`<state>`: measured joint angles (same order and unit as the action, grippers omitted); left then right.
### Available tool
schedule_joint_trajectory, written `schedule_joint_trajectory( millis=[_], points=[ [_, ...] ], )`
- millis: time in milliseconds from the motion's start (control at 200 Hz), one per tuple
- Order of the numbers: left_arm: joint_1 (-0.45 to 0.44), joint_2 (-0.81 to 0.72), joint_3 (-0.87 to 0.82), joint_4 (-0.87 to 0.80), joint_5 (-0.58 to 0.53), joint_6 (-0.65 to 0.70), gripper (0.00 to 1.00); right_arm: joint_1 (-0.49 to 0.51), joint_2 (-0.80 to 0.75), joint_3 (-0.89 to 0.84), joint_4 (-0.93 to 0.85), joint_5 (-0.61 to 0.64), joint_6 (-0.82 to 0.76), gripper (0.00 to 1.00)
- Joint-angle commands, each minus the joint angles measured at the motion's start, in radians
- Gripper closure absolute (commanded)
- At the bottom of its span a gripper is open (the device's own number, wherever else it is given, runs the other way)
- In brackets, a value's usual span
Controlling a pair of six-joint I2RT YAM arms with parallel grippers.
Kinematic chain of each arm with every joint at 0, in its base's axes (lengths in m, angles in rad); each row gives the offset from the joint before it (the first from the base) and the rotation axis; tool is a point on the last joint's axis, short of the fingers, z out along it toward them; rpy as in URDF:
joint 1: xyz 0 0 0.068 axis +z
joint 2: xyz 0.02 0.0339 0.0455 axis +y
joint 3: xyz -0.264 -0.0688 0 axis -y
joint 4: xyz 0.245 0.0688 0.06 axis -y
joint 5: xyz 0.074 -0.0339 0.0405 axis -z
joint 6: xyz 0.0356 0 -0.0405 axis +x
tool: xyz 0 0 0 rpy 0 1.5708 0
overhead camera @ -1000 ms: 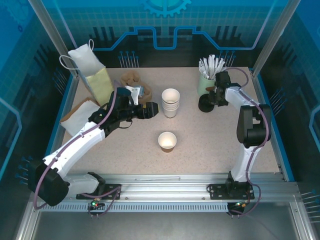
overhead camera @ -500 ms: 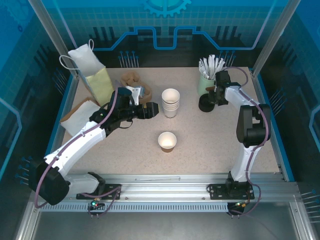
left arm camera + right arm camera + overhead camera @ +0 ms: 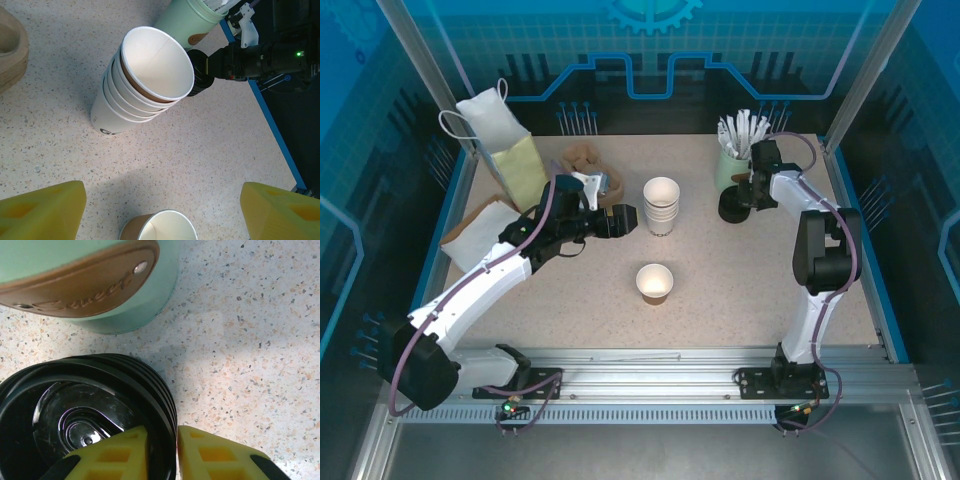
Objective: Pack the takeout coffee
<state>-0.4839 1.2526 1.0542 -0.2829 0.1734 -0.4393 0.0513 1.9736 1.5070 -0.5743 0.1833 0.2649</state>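
Brown paper cup (image 3: 654, 283): upright near the middle of the counter (image 3: 750, 300), mouth open, white inside, no lid on it. It stands on the side of the stack of white cups (image 3: 661, 205) nearer the arm bases, apart from the stack. Neither pincer touches it.

Left pincer (image 3: 623, 221): fingers wide apart, nothing between them. It hangs just left of the white stack and points toward it. In the left wrist view the two yellow fingers (image 3: 42, 212) frame the lower corners. The white stack stands ahead of them, leaning slightly, and the brown cup's rim sits at the bottom edge between them.

Right pincer (image 3: 161, 437): at the far right of the counter, down on a stack of black lids (image 3: 731, 207). In the right wrist view the fingers are nearly together. One yellow finger is inside the top lid (image 3: 85, 420) and the other is outside, with the lid's rim between them. The grip reads as not yet clamped on that rim. The ribbed edges of the lids beneath show below the top one.

Mint green holder (image 3: 95, 270): just beside the lid stack on its far side. I cannot tell whether the two touch. It carries a brown oval label. White sticks (image 3: 745, 130) stand up out of it.

Far left of the counter: a white paper bag (image 3: 490, 118) with handles, upright. A flat white packet (image 3: 480, 235) lies nearer. Brown cardboard pieces (image 3: 582, 158) sit behind the left arm, kind not clear.
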Motion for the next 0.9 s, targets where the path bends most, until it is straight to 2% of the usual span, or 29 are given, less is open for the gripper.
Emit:
schedule_joint_trajectory(
  millis=[0,490,895],
  points=[
    [-0.009,0.005,0.021,-0.009,0.000,0.005,0.18,-0.005,0.014,0.035,-0.025,0.013,-0.016,0.78],
    [-0.010,0.005,0.015,-0.010,-0.003,0.006,0.18,0.003,0.003,0.044,-0.048,0.021,-0.032,0.85],
    [-0.009,-0.009,0.013,-0.007,-0.054,0.003,0.18,0.009,-0.140,0.005,-0.071,-0.025,-0.030,0.85]
  ],
)
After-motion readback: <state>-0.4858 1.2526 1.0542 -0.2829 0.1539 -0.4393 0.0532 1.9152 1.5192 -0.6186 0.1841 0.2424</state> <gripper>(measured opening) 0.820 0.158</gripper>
